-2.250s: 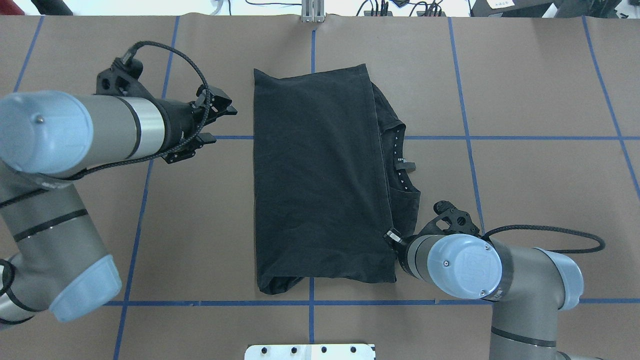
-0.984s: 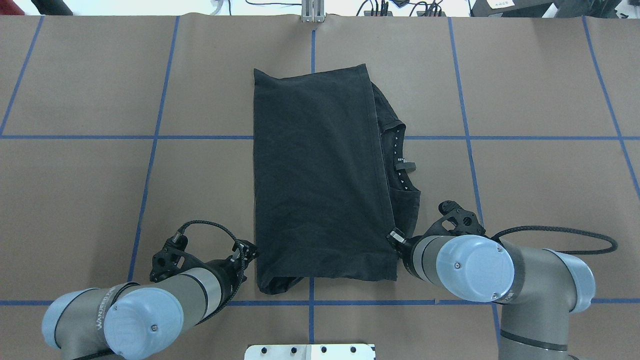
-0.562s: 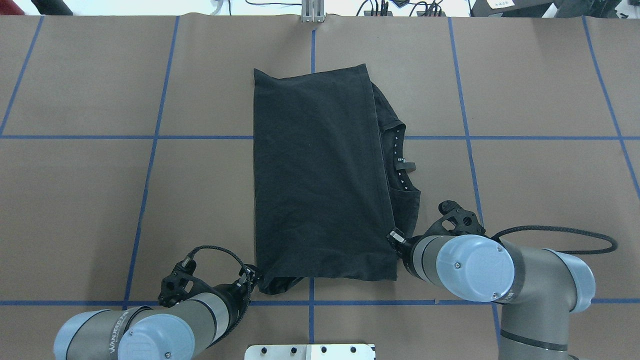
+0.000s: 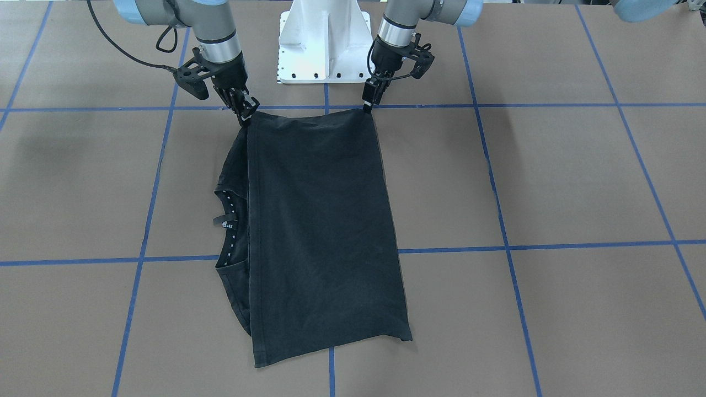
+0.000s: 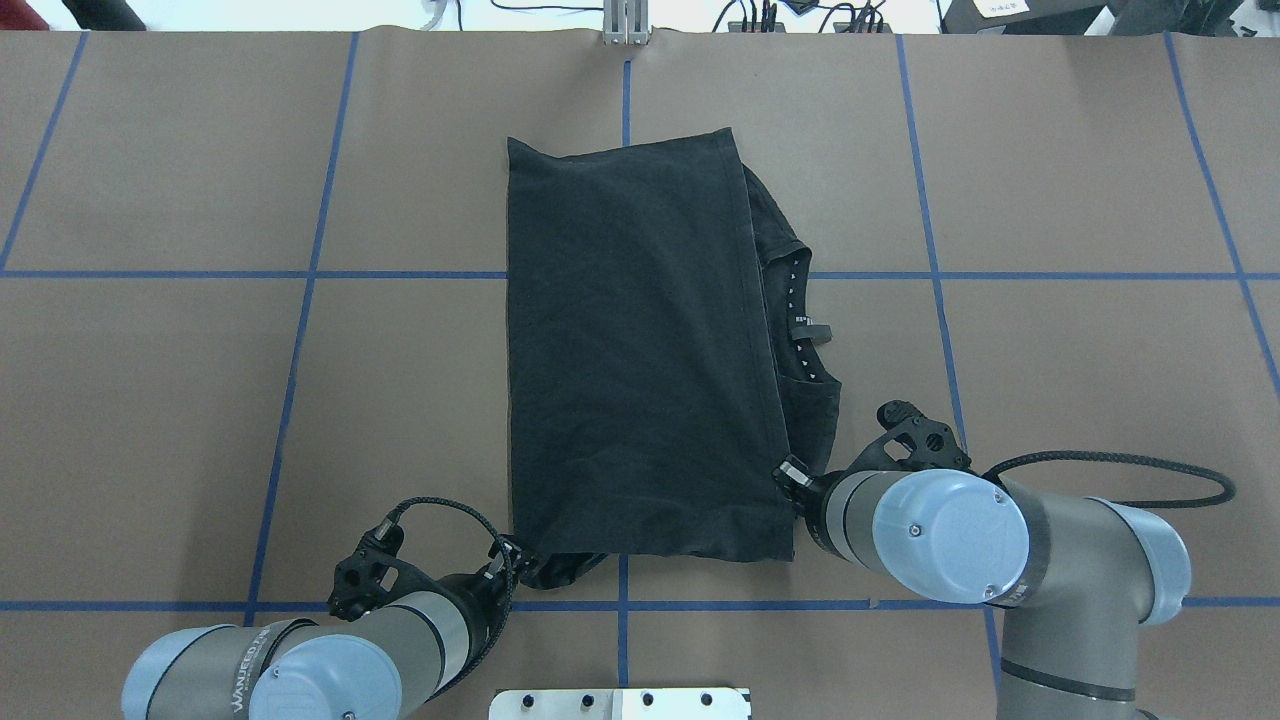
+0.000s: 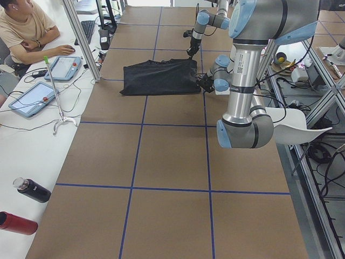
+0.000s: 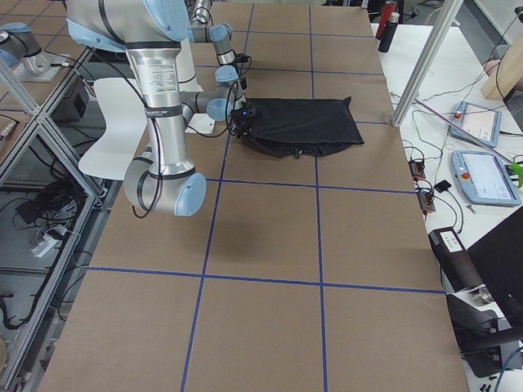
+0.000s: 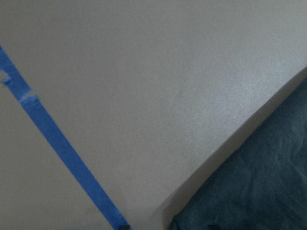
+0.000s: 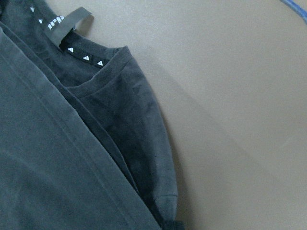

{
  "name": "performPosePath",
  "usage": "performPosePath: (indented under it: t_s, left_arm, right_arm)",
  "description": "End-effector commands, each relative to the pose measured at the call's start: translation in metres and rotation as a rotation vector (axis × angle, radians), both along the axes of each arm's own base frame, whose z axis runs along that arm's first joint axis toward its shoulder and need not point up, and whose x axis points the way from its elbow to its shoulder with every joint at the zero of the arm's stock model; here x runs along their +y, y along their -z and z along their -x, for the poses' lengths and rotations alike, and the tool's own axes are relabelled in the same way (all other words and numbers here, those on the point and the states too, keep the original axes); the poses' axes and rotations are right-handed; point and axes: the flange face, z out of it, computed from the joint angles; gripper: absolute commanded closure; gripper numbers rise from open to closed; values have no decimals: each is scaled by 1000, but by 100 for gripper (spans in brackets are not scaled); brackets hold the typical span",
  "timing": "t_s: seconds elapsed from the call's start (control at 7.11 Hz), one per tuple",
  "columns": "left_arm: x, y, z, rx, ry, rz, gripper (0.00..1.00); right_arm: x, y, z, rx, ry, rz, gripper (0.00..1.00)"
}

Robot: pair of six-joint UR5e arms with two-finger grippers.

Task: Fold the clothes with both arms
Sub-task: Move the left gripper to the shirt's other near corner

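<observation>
Left gripper reaches for one T-shirt corner and right gripper pinches the other.

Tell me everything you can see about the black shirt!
The black T-shirt looks like soft cotton, folded into a long rectangle, lying flat on the brown table. Its collar, with a small neck tag, peeks out along one side. A small white print shows on the tag. The right claw pinches one robot-side corner; the left claw touches the other.

1. T-shirt: matt black knit cloth, soft, with stitched hems.
2. Table cover: smooth, matt brown paper.
3. Tape lines: blue, faintly glossy.
4. Right arm: satin grey metal tube, smooth light-blue plastic cap, braided black cable.
</observation>
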Motion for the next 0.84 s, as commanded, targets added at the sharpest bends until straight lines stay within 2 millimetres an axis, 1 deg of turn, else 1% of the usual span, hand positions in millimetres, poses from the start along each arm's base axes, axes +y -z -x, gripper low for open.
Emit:
performPosePath:
  t_s: [0.0,0.28,0.42,0.56,0.7]
  left_arm:
    - [-4,-2,-2,-4,26,-15,39]
    - [-5,-1,-7,7,38,-20,39]
    - [-6,1,-8,19,52,-14,45]
    - [-8,-1,-9,27,70,-8,56]
    - [-8,-1,-10,28,74,-7,71]
  right_arm:
    - [0,0,0,0,-1,1,100]
    - [0,0,0,0,0,0,100]
    - [0,1,0,-2,-1,0,100]
    - [0,1,0,-1,0,-1,100]
    - [0,0,0,1,-1,1,100]
